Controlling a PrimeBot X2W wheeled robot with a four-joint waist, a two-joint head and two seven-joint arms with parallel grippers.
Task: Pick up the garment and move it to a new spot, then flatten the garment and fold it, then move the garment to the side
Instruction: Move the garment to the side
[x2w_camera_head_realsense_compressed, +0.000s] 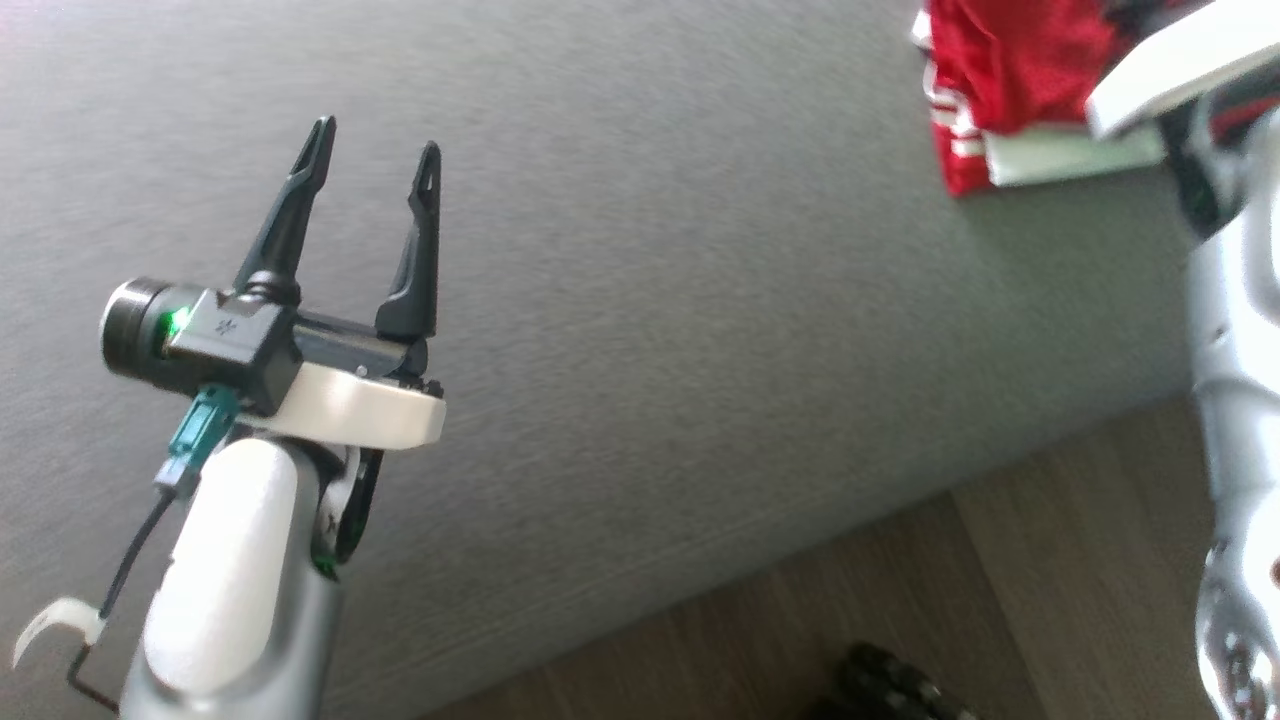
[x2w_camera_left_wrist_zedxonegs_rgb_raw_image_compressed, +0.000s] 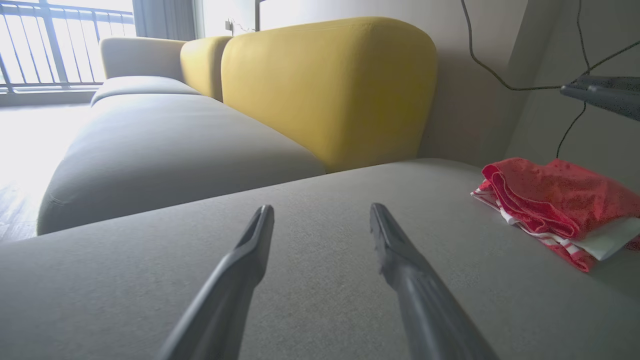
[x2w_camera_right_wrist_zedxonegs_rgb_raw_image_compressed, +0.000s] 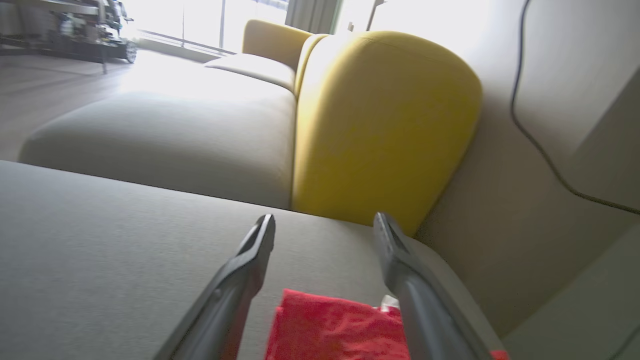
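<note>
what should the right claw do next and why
Probably lift the right claw straight up and away: it stands open over the folded red garment, which lies ungripped on the grey cushion, so the placing looks done.

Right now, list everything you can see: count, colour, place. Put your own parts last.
garment: one, red with white stripes, folded on the nearest seat cushion, at its end by the wall
seat cushions: three, grey, in a row running toward the window
back cushions: two, yellow, upright behind the seats
cables: two, dark, hanging down the pale wall
floor: one, brown wood, beside the sofa
railing: one, dark, outside the bright window
left hand: one, dark fingers, open, above bare grey cushion
right hand: one, dark fingers, open, over the garment
</note>
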